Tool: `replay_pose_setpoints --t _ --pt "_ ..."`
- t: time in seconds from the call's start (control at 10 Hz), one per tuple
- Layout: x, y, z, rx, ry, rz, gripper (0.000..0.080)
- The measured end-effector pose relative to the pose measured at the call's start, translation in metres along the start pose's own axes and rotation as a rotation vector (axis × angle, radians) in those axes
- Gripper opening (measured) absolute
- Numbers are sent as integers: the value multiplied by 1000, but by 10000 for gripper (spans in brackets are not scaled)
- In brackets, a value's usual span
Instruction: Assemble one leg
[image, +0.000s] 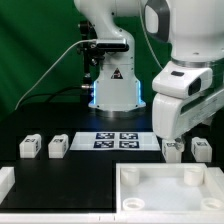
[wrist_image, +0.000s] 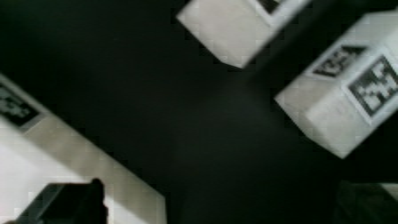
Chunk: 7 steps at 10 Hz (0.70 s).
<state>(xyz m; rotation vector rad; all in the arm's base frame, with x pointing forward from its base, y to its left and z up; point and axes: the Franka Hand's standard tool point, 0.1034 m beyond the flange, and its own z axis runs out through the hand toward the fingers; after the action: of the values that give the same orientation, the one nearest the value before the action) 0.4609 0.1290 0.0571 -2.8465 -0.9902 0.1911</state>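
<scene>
The jaws stand apart above the black surface (image: 40, 170) with nothing between them. Two dark fingers show in the blurred wrist view. Just below them the leg (image: 172, 152) lies on the surface, untouched. Its tag faces up and its long axis runs slantwise to the jaws' line. A second leg (image: 200, 149) lies just beyond it, and the marker board (image: 115, 140) is near on the opposite side.

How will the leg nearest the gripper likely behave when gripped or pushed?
The leg looks like a solid plastic block, so it should stay stiff when gripped. It is small and probably light, so a push may slide it across the black table. Its blocky, flat-sided shape suggests it will not roll.
</scene>
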Motion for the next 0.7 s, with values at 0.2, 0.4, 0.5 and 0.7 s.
replay_pose_setpoints --t 0.2,0.4,0.5,0.7 --pt "0 -1 0 6 2 170 648" --pt "-1 -19 7 16 4 490 648" --pt "-8 -35 16 18 0 587 648" --pt "-15 -43 23 18 -21 569 648"
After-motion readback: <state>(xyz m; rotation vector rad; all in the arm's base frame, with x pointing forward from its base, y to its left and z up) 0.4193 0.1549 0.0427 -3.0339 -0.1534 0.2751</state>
